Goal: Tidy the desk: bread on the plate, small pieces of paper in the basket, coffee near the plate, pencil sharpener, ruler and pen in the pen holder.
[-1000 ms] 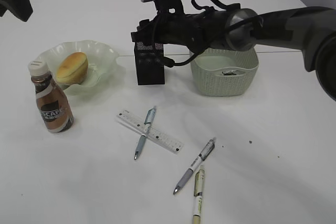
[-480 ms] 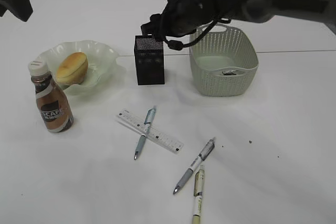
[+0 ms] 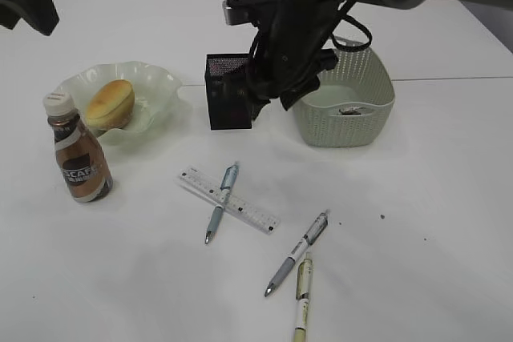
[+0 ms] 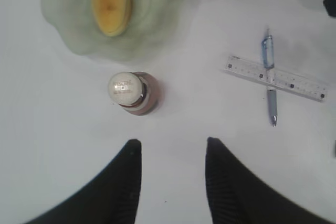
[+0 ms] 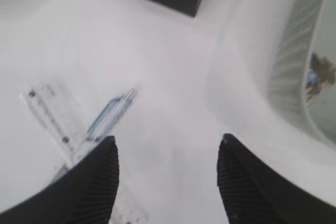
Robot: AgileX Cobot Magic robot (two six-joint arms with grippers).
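Below right gripper (image 5: 167, 174): blue pen (image 5: 107, 114), ruler (image 5: 52, 116).

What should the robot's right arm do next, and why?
Probably lower the open, empty right gripper toward the blue pen lying across the ruler. Both are still on the table, outside the pen holder.

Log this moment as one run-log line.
left gripper: open, empty, above coffee bottle | right gripper: open, empty | bread: on plate | ruler, three pens: on table
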